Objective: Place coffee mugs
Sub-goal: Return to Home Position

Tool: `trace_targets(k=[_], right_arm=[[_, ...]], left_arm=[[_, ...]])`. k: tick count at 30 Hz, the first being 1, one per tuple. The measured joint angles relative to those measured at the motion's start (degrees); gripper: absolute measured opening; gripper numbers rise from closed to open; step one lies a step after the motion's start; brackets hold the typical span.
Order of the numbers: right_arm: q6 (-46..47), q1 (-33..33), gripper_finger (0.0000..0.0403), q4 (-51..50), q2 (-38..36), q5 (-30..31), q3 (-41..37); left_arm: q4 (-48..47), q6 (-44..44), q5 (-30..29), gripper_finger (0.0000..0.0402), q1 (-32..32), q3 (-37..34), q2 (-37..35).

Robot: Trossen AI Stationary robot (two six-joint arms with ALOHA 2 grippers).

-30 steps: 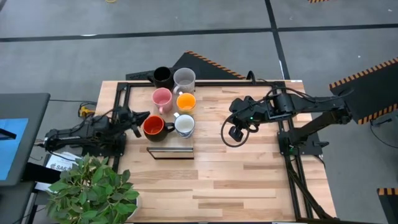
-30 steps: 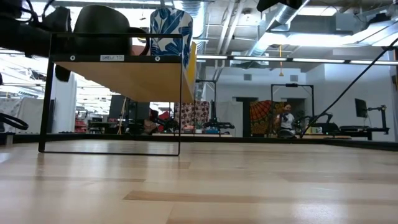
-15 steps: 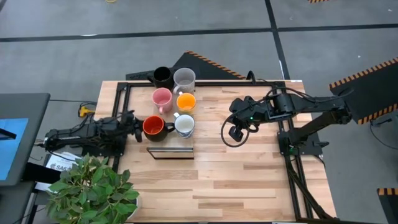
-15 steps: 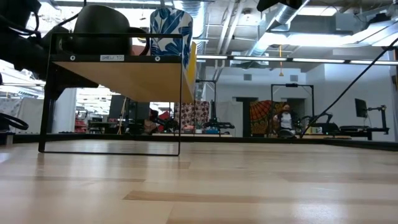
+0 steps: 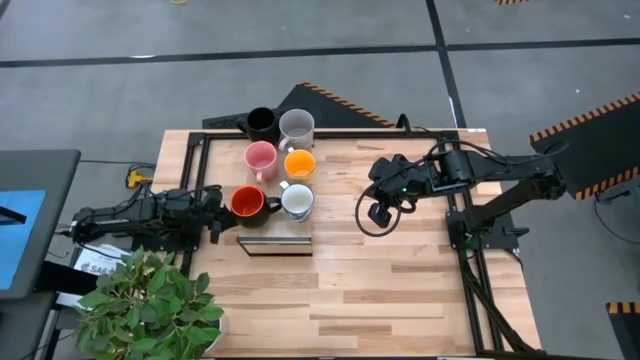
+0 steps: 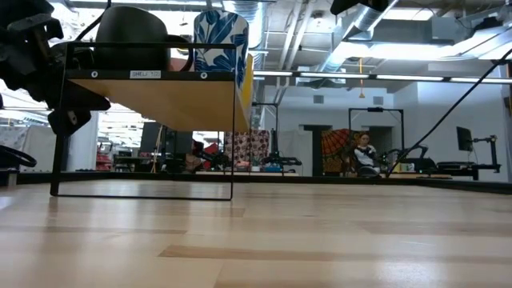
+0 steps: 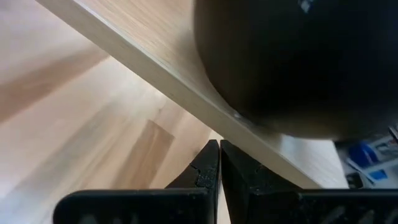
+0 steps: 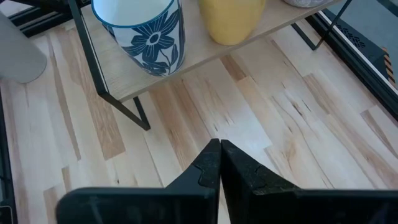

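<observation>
Six mugs stand upright on a raised wooden shelf (image 5: 275, 232) in two rows: black (image 5: 261, 123), pale grey (image 5: 297, 127), pink (image 5: 260, 157), orange-yellow (image 5: 299, 163), red-orange (image 5: 246, 203) and white (image 5: 296, 201). My left gripper (image 5: 214, 208) is shut and hangs just left of the red-orange mug, clear of it. In its wrist view the gripper (image 7: 219, 163) sits below the shelf board (image 7: 161, 68), under a dark mug (image 7: 298, 62). My right gripper (image 5: 380, 212) is shut and hovers right of the shelf; its wrist view shows the white, blue-flowered mug (image 8: 146, 31) and the yellow mug (image 8: 233, 15).
The shelf has a black wire frame (image 6: 232, 120) with legs on the table. A black metal rail frames the table's far and side edges (image 5: 195, 150). A potted plant (image 5: 150, 305) stands at the near left corner. Bare wood lies near and right (image 5: 400, 290).
My left gripper has moved toward the table's near edge and dropped lower, beside the shelf's left legs. The mugs and my right arm have stayed where they were.
</observation>
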Motion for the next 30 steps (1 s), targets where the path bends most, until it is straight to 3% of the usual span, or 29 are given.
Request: trace_targets(k=[8,15,23,30], right_arm=[[0.0,0.0,0.0018,0.0,0.0,0.2,0.0],[-0.1,0.0,0.0042,0.0,0.0,0.4,0.0],[-0.6,-0.4,0.0018,0.0,0.0,0.4,0.0],[-0.6,-0.5,0.0042,0.0,0.0,0.4,0.0]], left_arm=[[1.6,-0.9,0.5,0.0000,0.0,-0.1,0.2],[3.1,-0.8,0.0,0.0000,0.0,-0.1,1.5],[9.8,1.4,-0.5,0.0000,0.0,-0.1,8.1],[18.0,3.3,-1.2,0.0000,0.0,-0.1,15.8]])
